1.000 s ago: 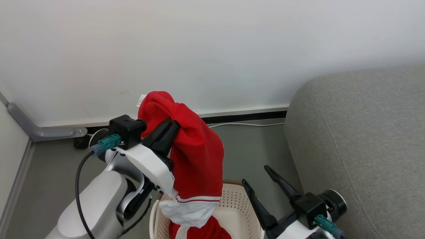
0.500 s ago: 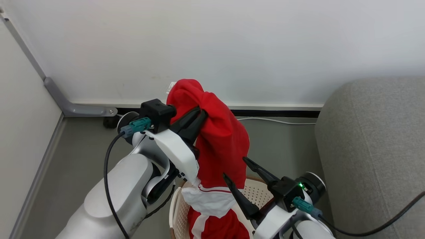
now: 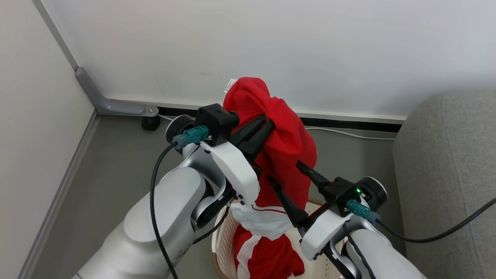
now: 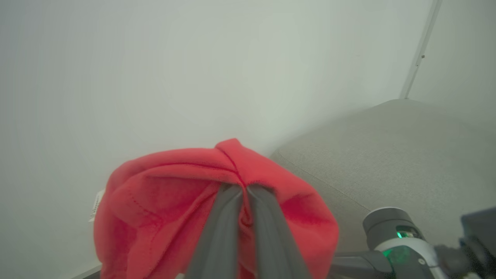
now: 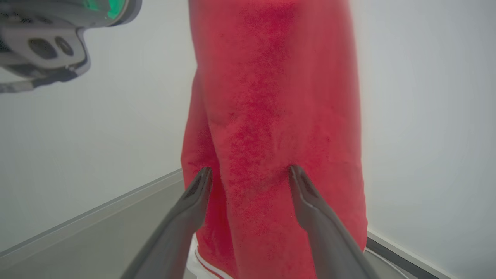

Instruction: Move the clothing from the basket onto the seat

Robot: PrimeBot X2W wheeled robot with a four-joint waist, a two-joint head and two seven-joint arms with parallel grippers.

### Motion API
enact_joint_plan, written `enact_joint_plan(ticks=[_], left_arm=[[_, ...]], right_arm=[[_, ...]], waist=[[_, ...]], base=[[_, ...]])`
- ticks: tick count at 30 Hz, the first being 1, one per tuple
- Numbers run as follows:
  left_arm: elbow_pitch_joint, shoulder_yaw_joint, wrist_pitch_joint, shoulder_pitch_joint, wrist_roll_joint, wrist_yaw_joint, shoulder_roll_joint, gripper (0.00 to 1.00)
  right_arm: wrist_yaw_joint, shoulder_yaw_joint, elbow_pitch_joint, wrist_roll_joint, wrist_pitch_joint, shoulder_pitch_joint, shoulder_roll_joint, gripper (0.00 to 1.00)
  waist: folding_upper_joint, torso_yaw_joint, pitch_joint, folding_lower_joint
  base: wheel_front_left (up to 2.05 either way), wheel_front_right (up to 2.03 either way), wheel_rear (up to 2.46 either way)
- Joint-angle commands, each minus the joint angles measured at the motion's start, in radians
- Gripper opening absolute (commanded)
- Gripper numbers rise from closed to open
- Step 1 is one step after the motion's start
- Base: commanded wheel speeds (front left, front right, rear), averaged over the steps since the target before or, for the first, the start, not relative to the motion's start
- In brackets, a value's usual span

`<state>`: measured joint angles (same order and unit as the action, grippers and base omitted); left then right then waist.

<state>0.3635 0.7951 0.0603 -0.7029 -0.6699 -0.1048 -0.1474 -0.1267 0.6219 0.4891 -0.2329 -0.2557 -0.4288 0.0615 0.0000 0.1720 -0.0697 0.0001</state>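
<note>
The red clothing (image 3: 283, 143) is soft, matt, slightly fuzzy cloth with a smoother white panel (image 3: 263, 221), the basket (image 3: 224, 252) smooth cream plastic, the sofa (image 3: 445, 162) coarse grey woven fabric, the fingers (image 5: 314, 217) dark matt plastic, and the arm shells (image 3: 170, 217) satin-smooth silver.

Bright, even light; wrist views soft, blurred.

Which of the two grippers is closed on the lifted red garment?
The left gripper: it pinches the lifted red garment between shut fingers, while the right gripper is open.
</note>
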Motion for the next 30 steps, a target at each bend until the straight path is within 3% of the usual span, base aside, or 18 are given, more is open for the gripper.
enact_joint_plan(ticks=[1,12,13,14,17,30], left_arm=[[-0.029,-0.030,-0.005,-0.063,0.007,-0.005,-0.011,0.00],[-0.063,0.000,-0.012,-0.071,0.009,-0.001,0.017,0.00],[-0.065,0.001,-0.012,-0.070,0.009,-0.001,0.017,0.00],[-0.066,0.002,-0.012,-0.070,0.009,0.000,0.017,0.00],[-0.071,0.003,-0.010,-0.068,0.009,0.003,0.014,0.00],[-0.064,-0.022,0.016,-0.013,-0.008,0.032,-0.033,0.00]], right_arm=[[-0.004,0.003,-0.012,-0.009,-0.006,-0.033,-0.011,1.00],[-0.004,-0.022,0.042,-0.036,-0.006,-0.096,-0.011,0.98],[-0.004,-0.020,0.045,-0.040,-0.006,-0.098,-0.011,0.81],[-0.004,-0.018,0.046,-0.043,-0.006,-0.100,-0.011,0.53],[-0.004,-0.016,0.042,-0.047,-0.006,-0.100,-0.011,0.01],[-0.004,-0.039,-0.007,-0.047,-0.006,-0.045,-0.011,0.00]], waist=[[0.0000,0.007,-0.007,-0.0001],[0.0000,0.028,-0.016,-0.0001],[0.0000,0.029,-0.015,-0.0001],[0.0000,0.030,-0.014,-0.0001],[0.0000,0.030,-0.010,-0.0001],[0.0000,-0.007,0.038,-0.0001]], base=[[0.00,0.00,0.00],[0.00,0.00,0.00],[0.00,0.00,0.00],[0.00,0.00,0.00],[0.00,0.00,0.00],[0.00,0.00,0.00]])
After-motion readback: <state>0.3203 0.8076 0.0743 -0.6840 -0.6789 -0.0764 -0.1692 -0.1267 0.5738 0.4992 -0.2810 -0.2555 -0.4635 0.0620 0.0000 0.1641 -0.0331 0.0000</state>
